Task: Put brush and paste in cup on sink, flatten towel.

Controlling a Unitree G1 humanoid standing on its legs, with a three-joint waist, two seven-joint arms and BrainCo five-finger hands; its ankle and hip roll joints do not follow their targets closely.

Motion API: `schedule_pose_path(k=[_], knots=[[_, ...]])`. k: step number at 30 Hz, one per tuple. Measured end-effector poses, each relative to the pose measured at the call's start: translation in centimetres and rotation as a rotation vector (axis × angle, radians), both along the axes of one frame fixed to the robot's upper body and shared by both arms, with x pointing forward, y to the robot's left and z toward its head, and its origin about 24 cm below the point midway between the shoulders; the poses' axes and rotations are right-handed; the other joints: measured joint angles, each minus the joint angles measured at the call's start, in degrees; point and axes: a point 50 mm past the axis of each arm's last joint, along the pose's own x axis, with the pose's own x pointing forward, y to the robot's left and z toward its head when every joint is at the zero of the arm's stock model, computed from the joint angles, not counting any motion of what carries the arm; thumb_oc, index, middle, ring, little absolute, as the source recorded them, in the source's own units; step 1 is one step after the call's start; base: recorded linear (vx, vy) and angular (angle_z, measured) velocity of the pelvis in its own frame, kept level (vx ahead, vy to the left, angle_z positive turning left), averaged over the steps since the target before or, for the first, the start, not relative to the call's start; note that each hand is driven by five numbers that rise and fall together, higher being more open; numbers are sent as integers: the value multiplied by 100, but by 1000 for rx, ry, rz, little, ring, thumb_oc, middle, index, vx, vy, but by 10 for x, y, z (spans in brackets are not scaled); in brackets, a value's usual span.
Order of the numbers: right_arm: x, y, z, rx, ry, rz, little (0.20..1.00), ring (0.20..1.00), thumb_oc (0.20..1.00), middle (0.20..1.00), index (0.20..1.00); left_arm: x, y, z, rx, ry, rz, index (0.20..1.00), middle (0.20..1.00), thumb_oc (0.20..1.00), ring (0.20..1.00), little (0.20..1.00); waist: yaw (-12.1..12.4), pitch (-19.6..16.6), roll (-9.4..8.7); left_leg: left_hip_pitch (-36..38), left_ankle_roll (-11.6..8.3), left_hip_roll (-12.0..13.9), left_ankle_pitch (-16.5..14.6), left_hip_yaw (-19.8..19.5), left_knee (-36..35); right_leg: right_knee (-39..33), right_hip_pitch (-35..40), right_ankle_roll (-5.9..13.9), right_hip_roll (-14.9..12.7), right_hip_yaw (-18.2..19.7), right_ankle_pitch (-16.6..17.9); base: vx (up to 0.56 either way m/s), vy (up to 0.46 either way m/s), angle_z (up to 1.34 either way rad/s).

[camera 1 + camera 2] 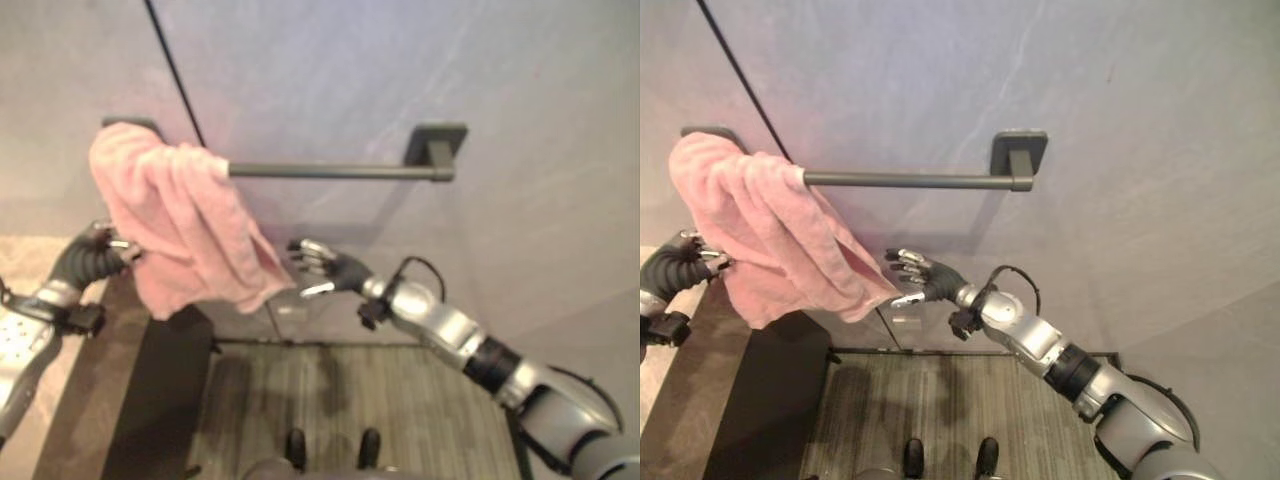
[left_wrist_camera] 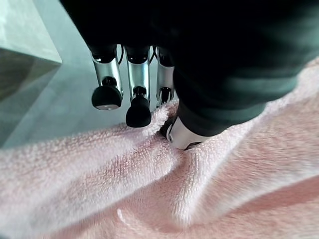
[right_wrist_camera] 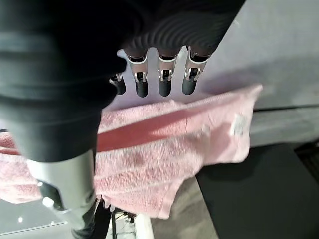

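**Q:** Left hand [image 2: 199, 124] first: how does it stand?

**A:** Its thumb presses down into the pink towel [image 1: 175, 225] and the cloth creases round the tip, while its fingers [image 2: 138, 102] are curled nearly shut beside it, their dark tips just off the pile. Whether cloth is pinched between thumb and fingers cannot be told. In the left eye view the hand sits at the left edge of the frame, against the towel's left side, with its dark ribbed wrist bent toward the wall.

**Q:** And the right hand?

**A:** Right hand [image 1: 918, 278] reaches in from the lower right of the frame, arm stretched on a diagonal, palm turned away from the wall. Fingers [image 3: 164, 82] are straight and spread; they hold nothing. Fingertips sit just beside the towel's lower right corner; contact cannot be told.

**Q:** Where does the towel hang?

**A:** Bunched at the left end of a dark towel bar [image 1: 330, 171], upper left of the frame, draped in thick folds down to a slanting lower edge. Most of the bar is bare, out to its bracket [image 1: 437, 143] right of centre.

**Q:** The room?

**A:** A pale grey wall [image 1: 1120, 90] fills the upper frame. At the bottom lies a grey striped mat [image 1: 380, 410], with a black slab [image 1: 160, 400] left of it and a pale speckled counter [image 1: 20, 260] at the far left edge.
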Motion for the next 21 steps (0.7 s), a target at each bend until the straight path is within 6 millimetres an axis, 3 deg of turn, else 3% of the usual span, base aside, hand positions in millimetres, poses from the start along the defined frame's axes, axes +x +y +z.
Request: schedule_pose_path(k=[7,21], knots=[[-4,5,-3,2,45,59,1000,1000,1000,1000,1000,0,-7,5,16,41,-86,200,200,200,200,200,20,58,85,105,-2,5,1,-9,0,0,116,-7,1,-31,-19,-8,-30,0],[-11,20,-6,76,132,111,1000,1000,1000,1000,1000,-1,-10,-9,-63,110,-103,200,200,200,200,200,120,89,283,218,-18,1,10,-156,0,1,293,-42,-2,-183,-48,-15,-10,5]])
